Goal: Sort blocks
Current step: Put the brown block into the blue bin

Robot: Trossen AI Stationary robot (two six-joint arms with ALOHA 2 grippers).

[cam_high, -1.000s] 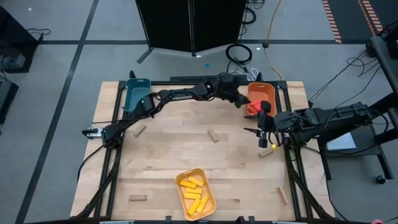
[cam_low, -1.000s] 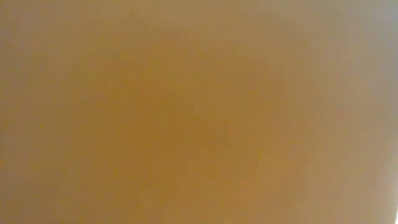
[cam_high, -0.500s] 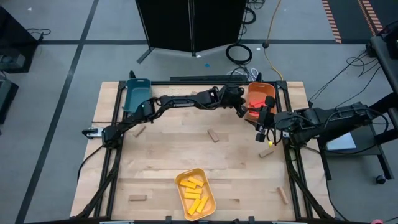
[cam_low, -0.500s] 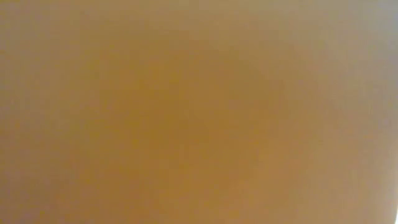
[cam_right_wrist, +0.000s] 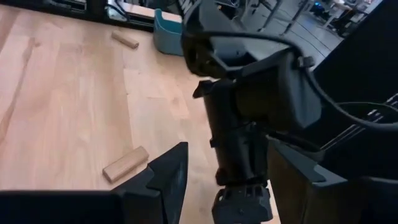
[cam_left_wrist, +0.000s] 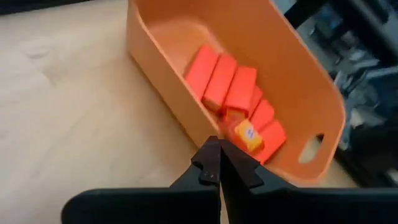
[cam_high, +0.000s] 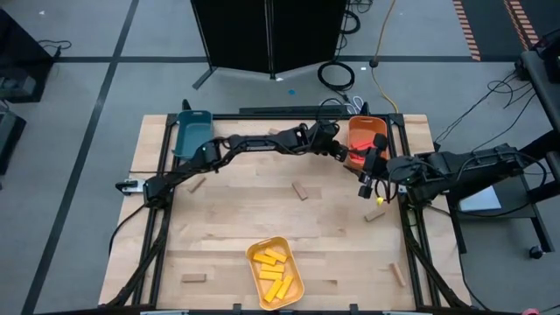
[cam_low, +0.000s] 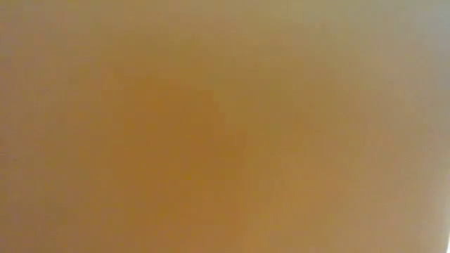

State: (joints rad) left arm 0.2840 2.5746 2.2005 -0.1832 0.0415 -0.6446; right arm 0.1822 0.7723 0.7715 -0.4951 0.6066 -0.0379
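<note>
Several red blocks (cam_left_wrist: 227,84) lie in the orange tray (cam_high: 367,133) at the table's far right. My left gripper (cam_left_wrist: 216,146) is shut with nothing between its fingers. It hangs over the tray's long wall (cam_left_wrist: 168,93) on the table side, also seen from above (cam_high: 342,155). My right gripper (cam_right_wrist: 227,152) stands open just near of the tray (cam_high: 365,186), pointing at the left arm's wrist. Tan blocks lie loose on the table, one mid-table (cam_high: 301,191). Yellow blocks fill the yellow tray (cam_high: 274,273). The low view shows only an orange-brown blur.
The teal tray (cam_high: 192,131) stands at the far left. Tan blocks lie at the left (cam_high: 194,184), near left (cam_high: 192,278), near right (cam_high: 396,274) and beside the right gripper (cam_high: 374,214). The two arms stand close together by the orange tray.
My left gripper has gone a little toward the near edge along the orange tray and sunk slightly. Red blocks still show at its fingertips, as they did a second ago. My right gripper has turned a little without leaving its place.
</note>
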